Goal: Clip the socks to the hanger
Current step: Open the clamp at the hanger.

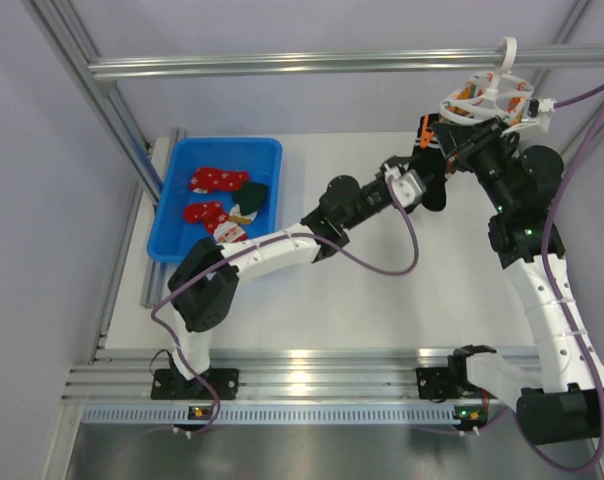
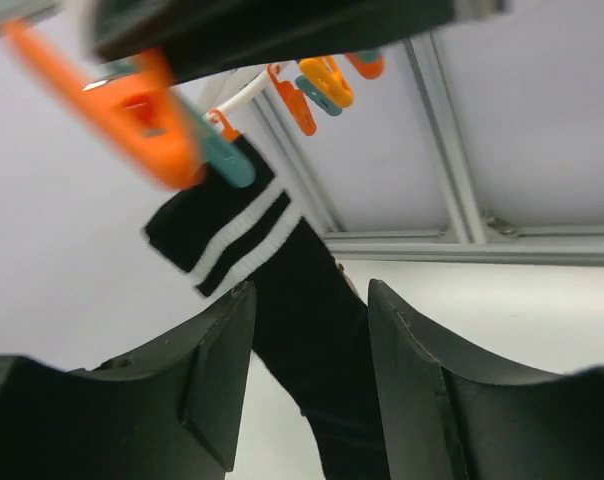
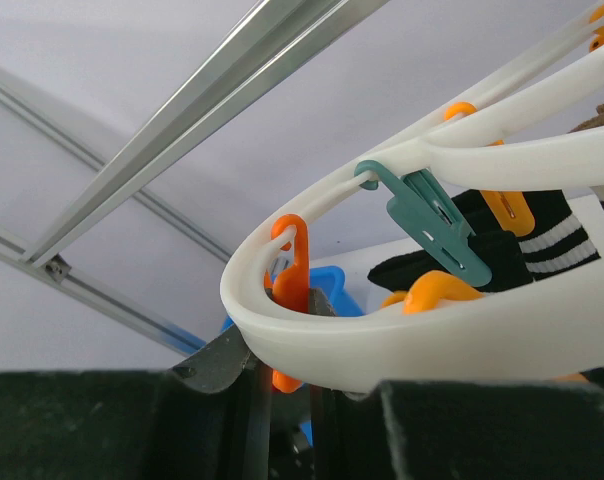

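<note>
The white round hanger (image 1: 487, 100) hangs by its hook from the top rail, orange and teal pegs dangling from its ring (image 3: 412, 340). A black sock with two white stripes (image 2: 232, 240) hangs from a peg on it. My left gripper (image 2: 310, 290) is open, one finger on each side of the sock's leg. My right gripper (image 3: 292, 385) is under the ring, shut on an orange peg (image 3: 292, 265). Red socks (image 1: 219, 180) and a dark green sock (image 1: 252, 195) lie in the blue bin (image 1: 177, 195) at the left.
An aluminium rail (image 1: 332, 65) runs overhead across the back, with slanted frame posts at both sides. Both arms reach up towards the back right corner. A teal peg (image 3: 437, 225) hangs close above the right gripper.
</note>
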